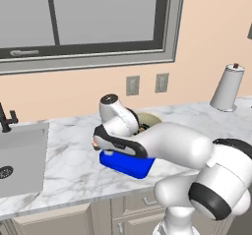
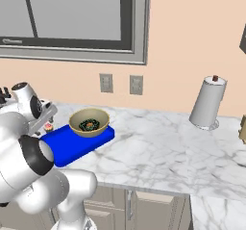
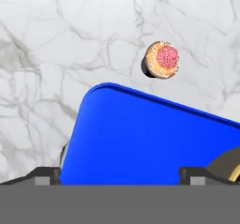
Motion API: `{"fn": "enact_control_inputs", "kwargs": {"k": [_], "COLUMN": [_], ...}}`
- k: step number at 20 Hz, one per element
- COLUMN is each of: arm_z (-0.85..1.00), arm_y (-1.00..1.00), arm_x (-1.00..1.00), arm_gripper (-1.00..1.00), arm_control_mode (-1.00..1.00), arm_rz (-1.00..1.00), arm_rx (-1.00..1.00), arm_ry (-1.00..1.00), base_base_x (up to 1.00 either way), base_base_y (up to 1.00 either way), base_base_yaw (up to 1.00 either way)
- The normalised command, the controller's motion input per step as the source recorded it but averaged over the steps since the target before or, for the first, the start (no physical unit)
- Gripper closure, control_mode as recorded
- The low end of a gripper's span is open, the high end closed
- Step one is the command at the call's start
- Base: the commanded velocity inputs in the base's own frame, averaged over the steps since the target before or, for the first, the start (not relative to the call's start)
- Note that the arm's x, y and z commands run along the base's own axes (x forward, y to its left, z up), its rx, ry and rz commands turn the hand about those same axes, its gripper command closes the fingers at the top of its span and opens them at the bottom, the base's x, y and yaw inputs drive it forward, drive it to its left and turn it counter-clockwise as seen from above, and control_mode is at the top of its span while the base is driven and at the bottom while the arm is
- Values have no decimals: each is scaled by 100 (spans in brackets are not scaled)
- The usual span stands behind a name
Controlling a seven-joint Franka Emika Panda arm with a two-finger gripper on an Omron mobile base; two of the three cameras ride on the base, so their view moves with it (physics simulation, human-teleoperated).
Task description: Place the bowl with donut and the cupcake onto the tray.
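Marble counter (image 2: 158,147) under a kitchen window: we hover our end effector (image 3: 120,174), fingers spread and empty, over the blue tray (image 3: 140,138); the bowl (image 2: 89,122) with donut (image 2: 89,124) sits aboard, the cupcake (image 3: 161,59) just beyond the rim, presumably next.

A white marble counter (image 2: 163,152) meets a peach wall (image 2: 192,36) under a grey-framed window (image 1: 88,22). Two outlets (image 2: 121,83), a paper-towel roll (image 2: 206,102), a steel sink (image 1: 22,158), and beige cabinets (image 2: 144,207) below.
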Motion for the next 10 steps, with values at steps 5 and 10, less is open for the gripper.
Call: {"fn": "enact_control_inputs", "kwargs": {"k": [5,10], "arm_z": [1,0], "arm_y": [11,17], "arm_x": [29,28], "arm_gripper": [-100,-100], "arm_control_mode": [-100,-100], "arm_rz": [-9,-6], "arm_rx": [10,5], "arm_ry": [0,0], "base_base_x": [0,0], "base_base_y": [0,0], "base_base_yaw": [0,0]}}
